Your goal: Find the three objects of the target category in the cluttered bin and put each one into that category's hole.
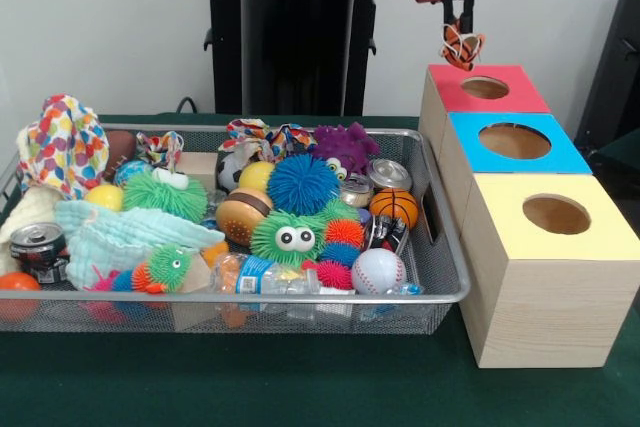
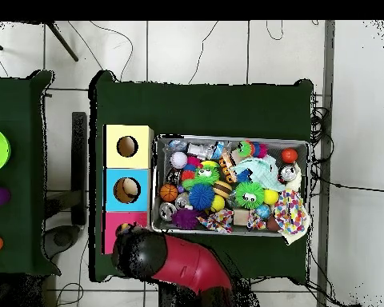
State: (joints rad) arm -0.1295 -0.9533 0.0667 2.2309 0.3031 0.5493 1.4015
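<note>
— Tiger toy (image 1: 462,46): where is it?

— I see it gripped in the pincer (image 1: 461,35), hanging just above the hole (image 1: 485,88) of the red-topped box (image 1: 520,99), at the far right of the table (image 1: 300,387).

— Dropped yet?

— Not yet. I judge this one nearly done.

— And the duck and dog?

— I can't pick them out in the bin (image 1: 300,297); too much clutter, or they're already gone.

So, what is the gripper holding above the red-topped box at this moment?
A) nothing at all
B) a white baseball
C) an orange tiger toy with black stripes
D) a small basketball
C: in the front view the gripper is shut on the orange striped tiger toy, which hangs just above the round hole of the red-topped box; the baseball and basketball lie in the bin.
</note>
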